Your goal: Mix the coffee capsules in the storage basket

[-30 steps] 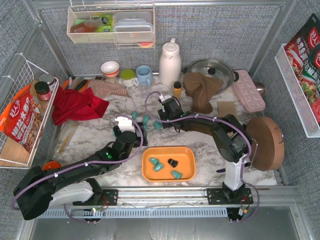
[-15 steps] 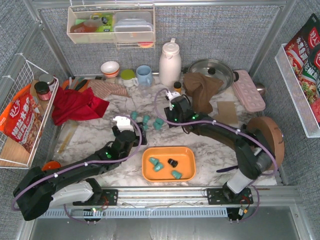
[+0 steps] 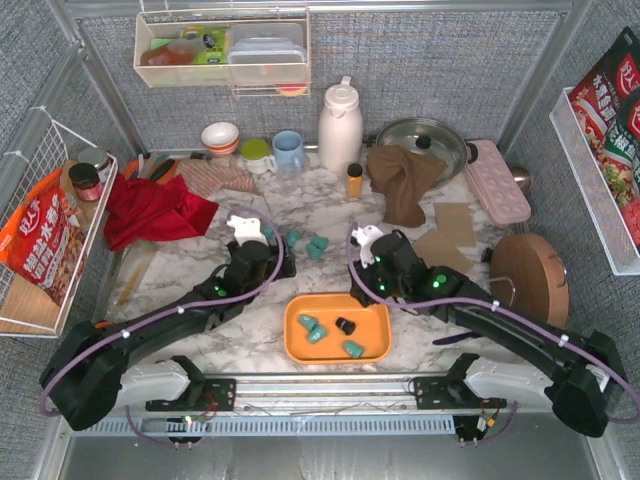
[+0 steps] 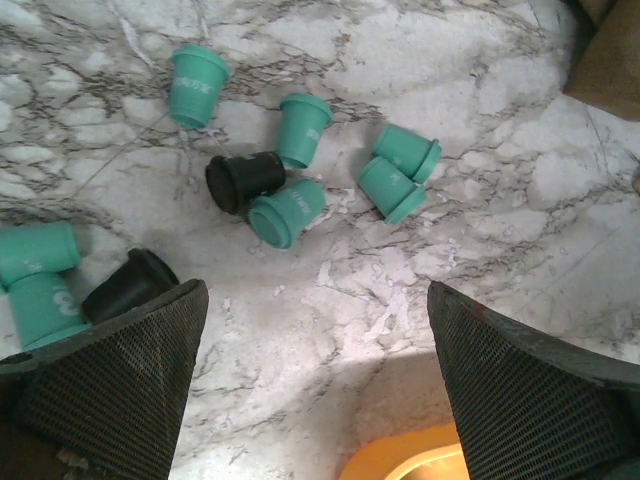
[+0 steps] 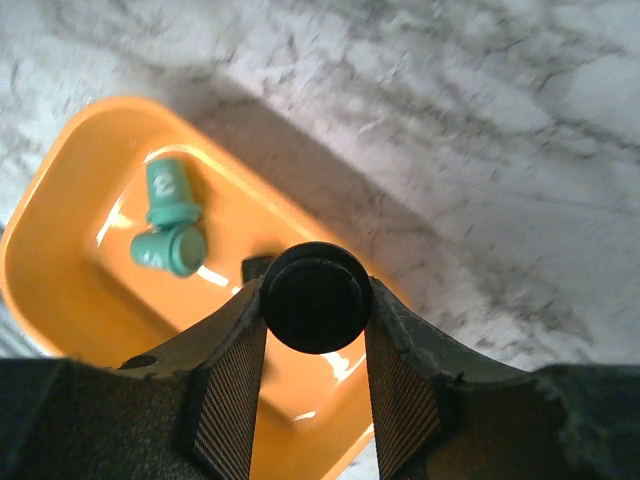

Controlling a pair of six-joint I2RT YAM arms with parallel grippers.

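The orange storage basket (image 3: pixel 372 318) lies at the near middle of the table with three teal coffee capsules (image 3: pixel 311 327) and a black one (image 3: pixel 345 325) in it. My right gripper (image 3: pixel 378 290) hangs over its far right corner, shut on a black capsule (image 5: pixel 314 297). Below it the right wrist view shows the basket (image 5: pixel 70 260) and two teal capsules (image 5: pixel 166 220). Several loose teal and black capsules (image 4: pixel 287 212) lie on the marble ahead of my left gripper (image 4: pixel 315 330), which is open and holds nothing. In the top view it (image 3: pixel 272 262) sits left of the basket.
A small orange-yellow bottle (image 3: pixel 354 180), a white thermos (image 3: pixel 340 125) and a brown cloth (image 3: pixel 402 180) stand behind the loose capsules. A red cloth (image 3: pixel 150 210) lies at the left. A round wooden board (image 3: pixel 530 285) is at the right.
My right arm has drawn back from the loose capsules to the basket's far right corner, carrying the black capsule. The left gripper has shifted slightly forward and stays open.
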